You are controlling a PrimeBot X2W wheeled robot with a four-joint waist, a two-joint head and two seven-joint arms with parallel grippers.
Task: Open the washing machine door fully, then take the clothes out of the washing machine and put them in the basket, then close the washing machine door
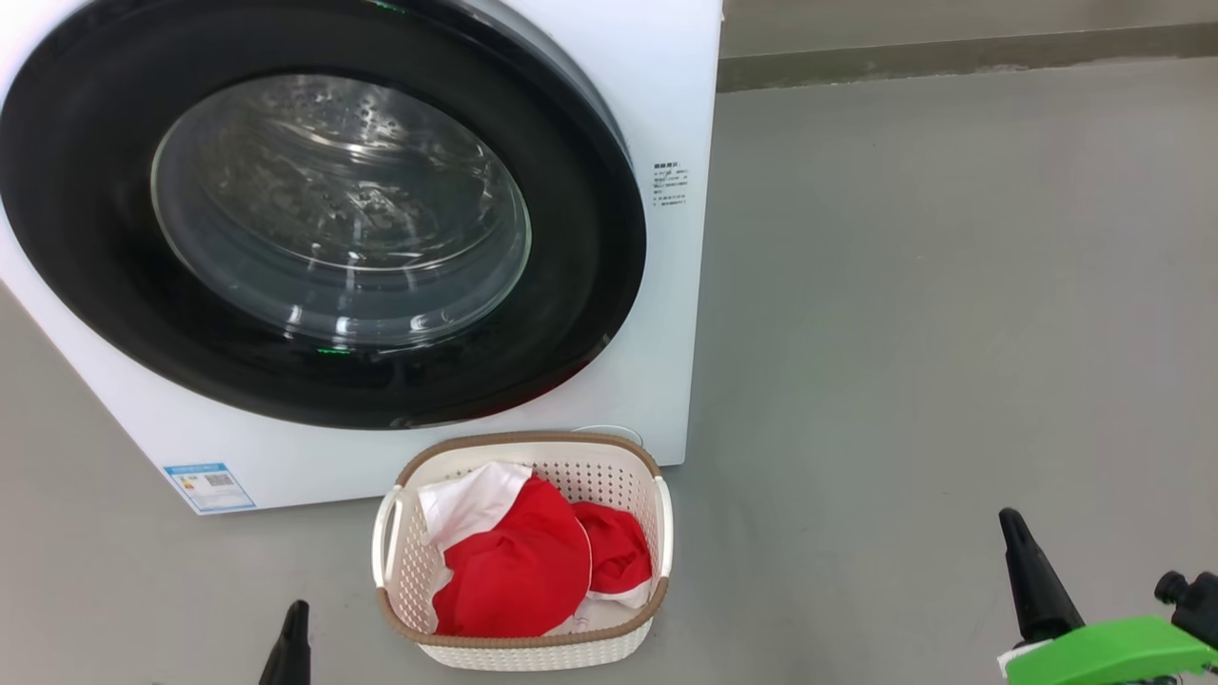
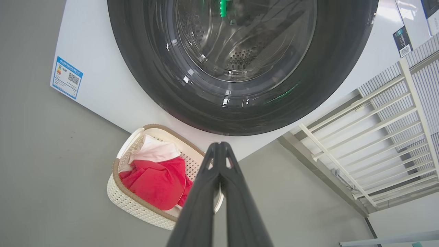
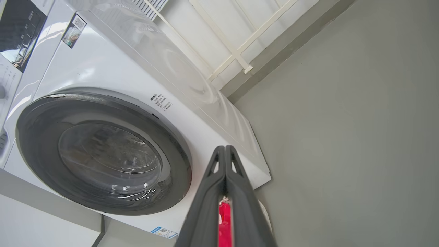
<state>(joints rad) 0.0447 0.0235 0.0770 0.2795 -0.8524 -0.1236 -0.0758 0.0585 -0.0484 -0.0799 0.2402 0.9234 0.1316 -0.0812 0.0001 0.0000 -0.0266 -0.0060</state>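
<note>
White-bodied washing machine [image 1: 677, 114], upper left; its washing machine door [image 1: 324, 214] sits shut, flush against the front. Below it, the left gripper [image 1: 291, 647], just left of the basket: fingers pressed together, nothing held. Cream basket [image 1: 533, 440] on the grey floor [image 1: 904, 285], just before the machine, holding the clothes [image 1: 519, 571], red and white. Far right, the right gripper [image 1: 1030, 571]: fingers together, empty.
</note>
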